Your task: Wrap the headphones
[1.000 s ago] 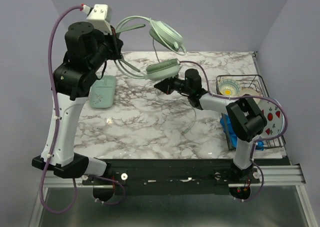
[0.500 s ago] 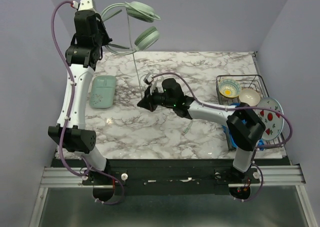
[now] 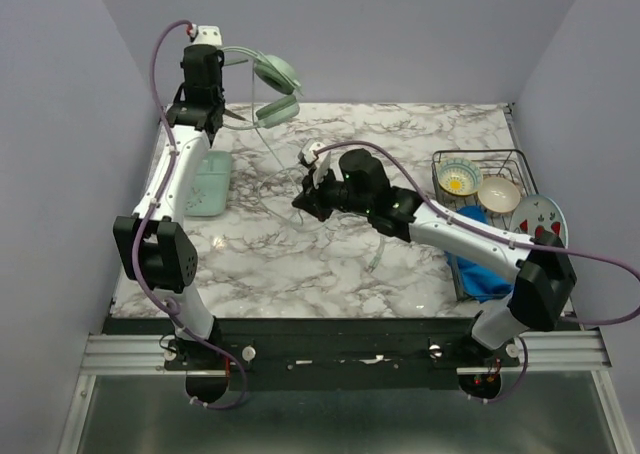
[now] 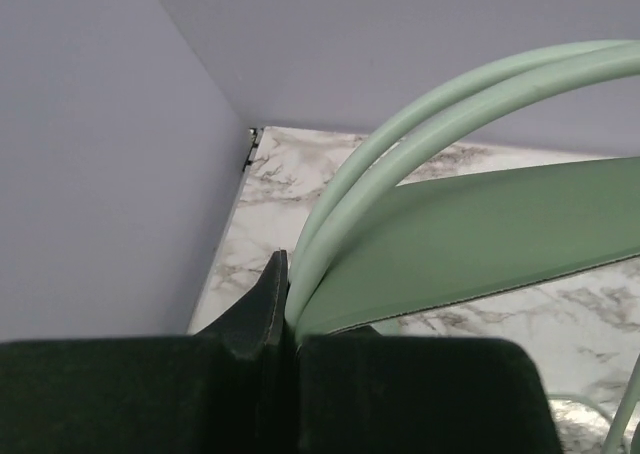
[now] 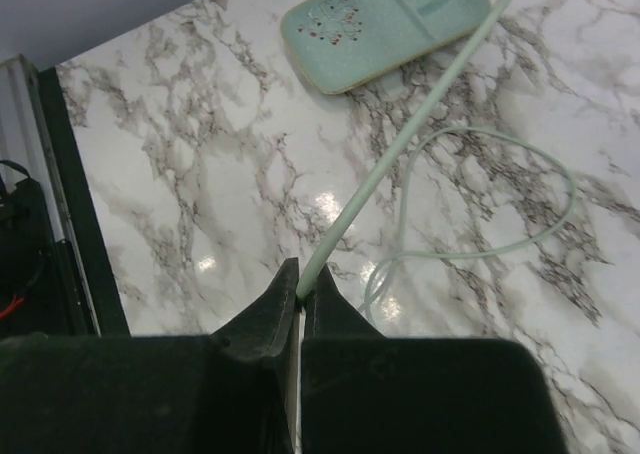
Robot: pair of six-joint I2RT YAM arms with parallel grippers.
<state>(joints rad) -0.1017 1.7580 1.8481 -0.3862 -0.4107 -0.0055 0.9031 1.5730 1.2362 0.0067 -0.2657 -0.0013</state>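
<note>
- Pale purple walls close in the marble desk. A mint case lies near its left edge, and a wire rack with bowls sits on the right.
- My left arm has swung from over the desk out to the far left corner. It has carried the headphones down beside the back wall, clear of the desk.
- My left fingers are pinched tight on the headband.
- My right fingers have slid away from the lower ear cup and down the cable. They are closed on it low over the middle of the desk.
- The cable now runs in a straight line between my two grips. The rest of it lies in a slack loop on the desk.
- I judge the wrapping barely begun. I see no turns around the headphones yet, but the stretched line looks ready for winding.
</note>
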